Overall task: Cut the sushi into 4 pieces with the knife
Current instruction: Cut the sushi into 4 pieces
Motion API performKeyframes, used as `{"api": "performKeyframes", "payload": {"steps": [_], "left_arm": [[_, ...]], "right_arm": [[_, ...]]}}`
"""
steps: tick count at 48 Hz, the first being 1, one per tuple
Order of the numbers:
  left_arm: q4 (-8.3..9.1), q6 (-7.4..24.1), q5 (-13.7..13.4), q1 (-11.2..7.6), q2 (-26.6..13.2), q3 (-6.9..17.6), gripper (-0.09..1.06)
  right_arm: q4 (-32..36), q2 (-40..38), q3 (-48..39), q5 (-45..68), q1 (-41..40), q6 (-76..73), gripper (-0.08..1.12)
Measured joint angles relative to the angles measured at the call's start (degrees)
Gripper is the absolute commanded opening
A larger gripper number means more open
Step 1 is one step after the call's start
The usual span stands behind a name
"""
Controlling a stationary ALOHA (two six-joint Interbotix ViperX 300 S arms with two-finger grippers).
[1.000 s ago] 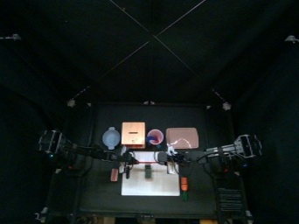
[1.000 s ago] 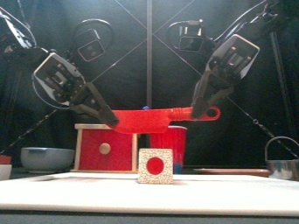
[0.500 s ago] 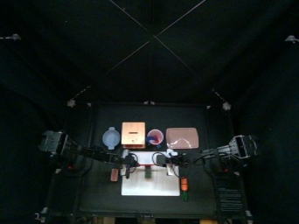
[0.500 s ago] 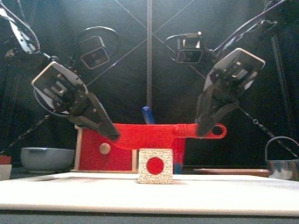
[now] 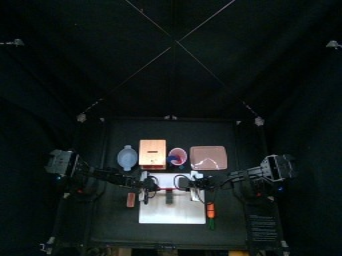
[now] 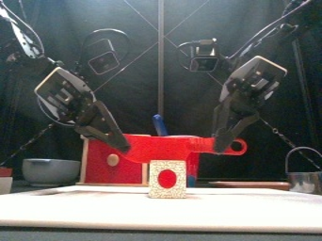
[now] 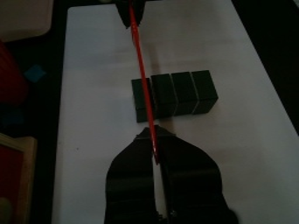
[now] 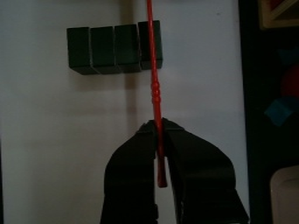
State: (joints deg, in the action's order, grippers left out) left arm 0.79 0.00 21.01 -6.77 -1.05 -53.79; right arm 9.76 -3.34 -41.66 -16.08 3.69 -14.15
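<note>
A dark green sushi roll [image 6: 168,179] of several joined blocks lies on the white cutting board [image 6: 75,207]. A red toy knife [image 6: 176,145] hangs level just above it, held at both ends. My left gripper [image 6: 116,143] is shut on the blade's tip end. My right gripper [image 6: 225,143] is shut on the handle. In the left wrist view the red knife [image 7: 139,66] runs across the sushi roll [image 7: 181,92] near one end block. The right wrist view shows the knife [image 8: 152,87] over the end block of the roll [image 8: 105,48].
Behind the board stand a wooden box with a red drawer front [image 6: 111,160], a blue-grey bowl [image 6: 51,170], a red cup [image 5: 178,156] holding a blue knife [image 6: 158,122], and a pink tray [image 5: 210,158]. A small metal pail [image 6: 302,179] sits at the right.
Both grippers have come down together, lowering the red knife from well above the roll to just over it. Over the last half second it barely moved.
</note>
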Motion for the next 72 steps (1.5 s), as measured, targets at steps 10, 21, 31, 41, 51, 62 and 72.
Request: {"api": "performKeyframes", "payload": {"steps": [10,21,31,41,51,62,72], "left_arm": [[0.00,-0.1,0.0,-0.97,0.0,0.1,0.26],[0.00,-0.2,-0.3,-1.14,-0.2,0.1,0.26],[0.00,-0.1,-0.7,-1.23,0.2,0.4,0.26],[0.00,-0.1,-0.7,-2.02,0.8,0.5,0.26],[0.00,-0.1,-1.1,-2.64,1.1,0.5,0.26],[0.00,-0.1,-2.6,-2.72,0.1,1.0,0.26],[0.00,-0.1,-2.7,-2.64,-0.4,1.0,0.26]], "right_arm": [[-0.2,0.1,0.1,0.0,0.8,0.1,0.19],[-0.3,0.2,0.3,-0.1,1.0,0.0,0.19],[-0.1,-0.3,1.0,-1.5,1.2,0.0,0.19],[-0.2,-1.5,1.1,-2.0,2.1,-0.4,0.19],[-0.4,-1.6,1.1,-1.9,2.5,-0.2,0.19],[-0.1,-0.1,1.2,-1.8,2.5,-0.2,0.19],[0.0,-0.1,1.1,-1.8,2.5,-0.2,0.19]]}}
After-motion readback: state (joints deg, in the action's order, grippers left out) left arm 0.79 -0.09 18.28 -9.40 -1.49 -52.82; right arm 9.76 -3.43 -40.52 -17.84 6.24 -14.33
